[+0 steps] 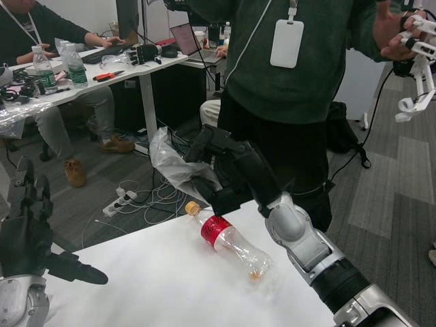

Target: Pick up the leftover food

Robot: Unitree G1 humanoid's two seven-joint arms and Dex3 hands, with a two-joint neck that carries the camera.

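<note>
A clear plastic bottle point(231, 244) with a red label and an orange cap lies on its side on the white table point(157, 286), near the far edge, cap pointing up-left. A little orange residue sits at its base end. My right hand point(221, 174) hangs just above and behind the bottle's cap end, its fingers spread and reaching past the table's far edge, with a crumpled plastic bag in them. Its lowest part is close over the bottle's neck; whether it touches I cannot tell. My left hand point(27, 235) waits at the table's left edge, fingers upright and apart, thumb sticking out right, empty.
A person point(293, 102) in a dark green top with a badge stands right behind the table's far edge, holding a white device point(415, 68). Cables lie on the floor beyond. Another person sits at a cluttered desk point(82, 75) at back left.
</note>
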